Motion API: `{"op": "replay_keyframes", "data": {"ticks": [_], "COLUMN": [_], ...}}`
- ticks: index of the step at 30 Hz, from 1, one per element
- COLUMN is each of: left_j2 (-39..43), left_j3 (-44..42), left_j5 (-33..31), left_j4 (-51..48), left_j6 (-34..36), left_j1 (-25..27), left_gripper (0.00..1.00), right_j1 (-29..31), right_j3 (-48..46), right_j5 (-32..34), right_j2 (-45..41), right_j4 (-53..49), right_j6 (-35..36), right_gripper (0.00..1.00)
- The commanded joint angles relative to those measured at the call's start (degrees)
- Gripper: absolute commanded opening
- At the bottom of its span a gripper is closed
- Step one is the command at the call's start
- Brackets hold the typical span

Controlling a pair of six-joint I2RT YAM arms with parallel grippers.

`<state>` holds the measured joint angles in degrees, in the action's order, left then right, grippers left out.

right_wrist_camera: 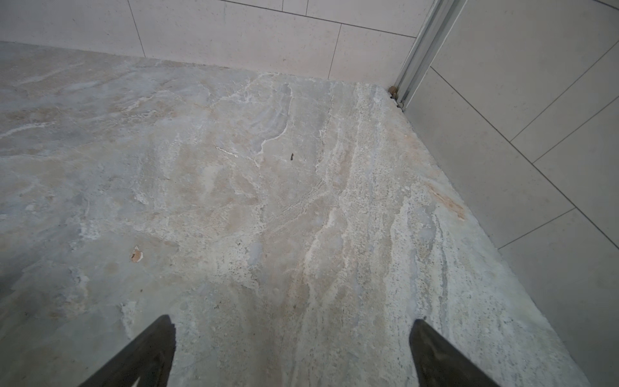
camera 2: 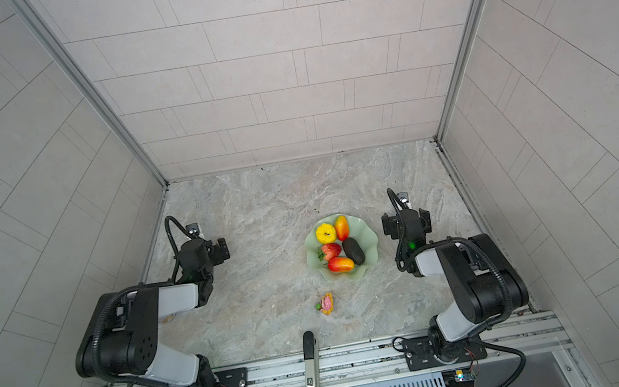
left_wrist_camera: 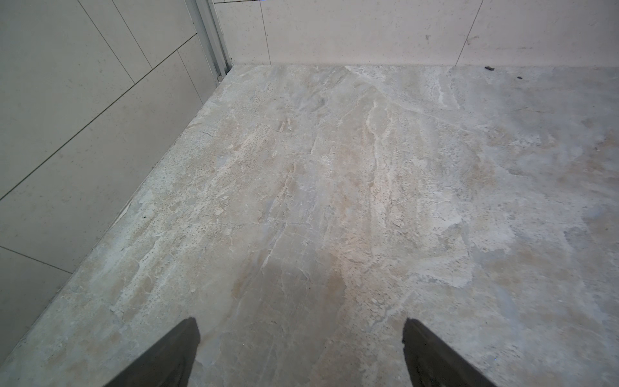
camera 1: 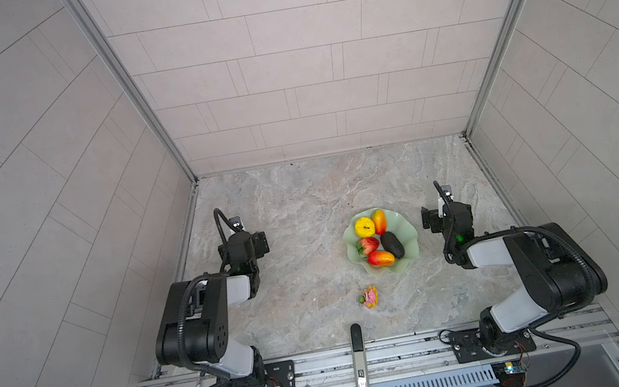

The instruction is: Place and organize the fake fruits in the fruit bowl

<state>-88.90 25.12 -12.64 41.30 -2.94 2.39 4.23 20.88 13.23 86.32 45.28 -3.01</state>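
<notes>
Right wrist view shows the right claw [right_wrist_camera: 293, 320] spread wide and empty over bare table [right_wrist_camera: 268, 201]; the left claw [left_wrist_camera: 299, 321] is likewise. All five fake fruits [camera 1: 367, 245] lie inside the fruit bowl [camera 1: 403, 224]. I'd judge it finished: keep both claws clear and leave the trinket [camera 1: 369, 297] alone.

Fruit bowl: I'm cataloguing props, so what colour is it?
The fruit bowl is plain pale mint green; it shows best in a top view.

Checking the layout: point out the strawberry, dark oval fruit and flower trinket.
strawberry [camera 1: 369, 245], in a top view, red body.
dark oval fruit [camera 1: 392, 244], in a top view, its middle.
flower trinket [camera 1: 370, 297], in a top view, pink centre.
</notes>
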Motion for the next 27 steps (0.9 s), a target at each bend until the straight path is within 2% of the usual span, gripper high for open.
{"op": "replay_keyframes", "data": {"ticks": [1, 4, 6, 27], "left_j2": [1.1, 1.1, 1.0, 1.1], "left_j3": [0.7, 0.8, 0.7, 0.7], "left_j5": [0.0, 0.0, 0.0, 0.0], "left_j4": [0.2, 0.2, 0.2, 0.2], "left_j6": [0.3, 0.3, 0.3, 0.4], "left_j1": [0.2, 0.2, 0.2, 0.2], "left_gripper": [1.00, 1.00, 1.00, 1.00], "right_j1": [0.3, 0.3, 0.2, -0.5], "right_j3": [-1.3, -0.1, 4.4, 5.1], "right_j5": [1.0, 1.0, 1.1, 0.1], "right_j2": [-1.6, -1.1, 0.4, 1.2], "right_j4": [3.9, 2.0, -4.9, -5.2], "right_j6": [0.5, 0.5, 0.2, -0.1], "right_gripper": [1.00, 1.00, 1.00, 1.00]}}
